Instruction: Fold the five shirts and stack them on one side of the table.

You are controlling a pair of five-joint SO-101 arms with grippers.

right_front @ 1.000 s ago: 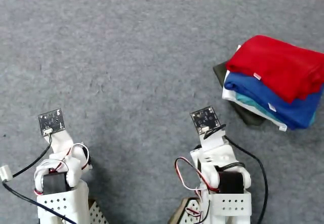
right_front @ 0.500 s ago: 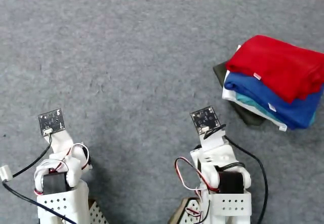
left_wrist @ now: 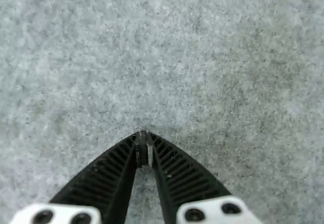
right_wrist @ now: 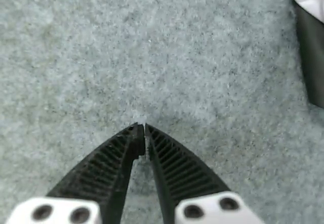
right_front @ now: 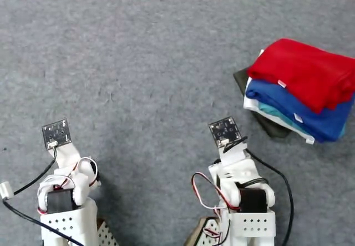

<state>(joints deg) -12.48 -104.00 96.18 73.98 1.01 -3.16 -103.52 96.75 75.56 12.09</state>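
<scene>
Red-topped stack [right_front: 300,89] beyond right end effector [right_wrist: 144,129]

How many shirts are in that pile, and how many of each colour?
red shirt: 1
blue shirt: 1
teal shirt: 1
white shirt: 1
dark shirt: 1
Total: 5 shirts, all in one stack, with red on top and dark at the bottom.
</scene>
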